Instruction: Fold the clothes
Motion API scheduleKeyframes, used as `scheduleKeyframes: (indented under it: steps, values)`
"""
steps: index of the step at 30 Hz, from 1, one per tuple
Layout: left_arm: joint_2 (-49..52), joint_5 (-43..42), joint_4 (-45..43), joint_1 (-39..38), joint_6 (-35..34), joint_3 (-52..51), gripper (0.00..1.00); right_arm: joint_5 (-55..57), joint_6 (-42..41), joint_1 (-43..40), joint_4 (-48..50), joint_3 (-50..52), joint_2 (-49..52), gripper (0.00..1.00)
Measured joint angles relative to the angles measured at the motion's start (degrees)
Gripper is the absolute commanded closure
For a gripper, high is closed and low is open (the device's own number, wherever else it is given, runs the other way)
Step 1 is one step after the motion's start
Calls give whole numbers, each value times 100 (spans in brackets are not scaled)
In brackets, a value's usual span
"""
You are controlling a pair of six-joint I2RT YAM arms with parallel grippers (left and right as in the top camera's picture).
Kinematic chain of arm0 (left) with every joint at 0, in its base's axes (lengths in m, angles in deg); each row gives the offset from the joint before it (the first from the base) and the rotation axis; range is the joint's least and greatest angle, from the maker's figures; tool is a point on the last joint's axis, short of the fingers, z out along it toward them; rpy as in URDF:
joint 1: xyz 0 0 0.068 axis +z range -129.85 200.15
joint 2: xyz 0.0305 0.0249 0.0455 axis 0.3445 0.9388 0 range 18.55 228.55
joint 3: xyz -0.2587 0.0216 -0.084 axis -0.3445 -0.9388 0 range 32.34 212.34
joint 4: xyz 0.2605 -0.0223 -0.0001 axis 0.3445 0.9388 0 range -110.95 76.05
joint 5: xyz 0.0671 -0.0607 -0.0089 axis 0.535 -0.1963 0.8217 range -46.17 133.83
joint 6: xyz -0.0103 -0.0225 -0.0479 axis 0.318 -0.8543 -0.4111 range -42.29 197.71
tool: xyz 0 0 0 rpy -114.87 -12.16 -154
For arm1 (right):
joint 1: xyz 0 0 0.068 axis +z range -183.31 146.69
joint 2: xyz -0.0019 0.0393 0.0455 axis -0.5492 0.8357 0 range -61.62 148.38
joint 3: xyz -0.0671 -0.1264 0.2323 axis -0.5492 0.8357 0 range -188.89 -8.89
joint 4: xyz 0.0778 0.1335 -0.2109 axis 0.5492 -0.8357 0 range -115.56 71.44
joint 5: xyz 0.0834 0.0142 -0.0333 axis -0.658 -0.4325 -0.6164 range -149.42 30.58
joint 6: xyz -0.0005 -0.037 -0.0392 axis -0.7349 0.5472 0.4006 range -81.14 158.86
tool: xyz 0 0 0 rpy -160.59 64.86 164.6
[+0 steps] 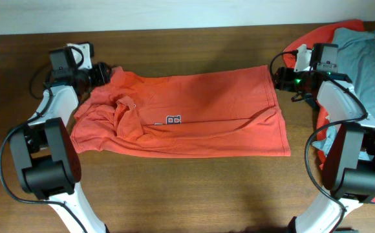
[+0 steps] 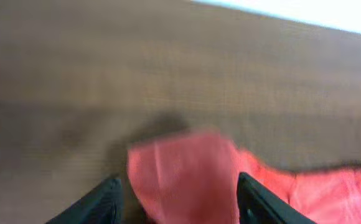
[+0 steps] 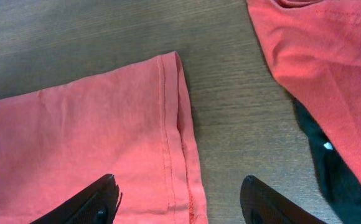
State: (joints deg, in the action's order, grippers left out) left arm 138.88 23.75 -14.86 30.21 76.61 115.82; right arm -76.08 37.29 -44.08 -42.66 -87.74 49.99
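An orange-red T-shirt (image 1: 187, 113) with a small dark chest print (image 1: 172, 120) lies spread across the table, its left part bunched. My left gripper (image 1: 103, 73) is open at the shirt's far left corner; in the left wrist view its fingers (image 2: 177, 196) straddle a flap of red cloth (image 2: 180, 177). My right gripper (image 1: 279, 77) is open at the shirt's far right corner; in the right wrist view its fingers (image 3: 177, 199) straddle the hemmed edge (image 3: 174, 124). A grey-blue T-shirt (image 1: 368, 71) lies on another orange-red shirt (image 1: 323, 32) at the right.
The brown wooden table (image 1: 187, 188) runs to a pale wall at the back. The pile of clothes sits at the right edge behind my right arm. In the right wrist view a second red cloth (image 3: 317, 56) lies to the right, over something dark (image 3: 330, 168).
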Motion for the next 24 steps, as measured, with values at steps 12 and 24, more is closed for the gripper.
scheduleKeyframes:
  steps: [12, 24]
  values:
    - [35, 146, -212, 0, -229, 0, 38, 0, -15, 0, -125, 0, 0, 32]
    - [796, -514, -103, 0, -658, 13, 76, -2, -13, 0, -295, 0, 0, 32]
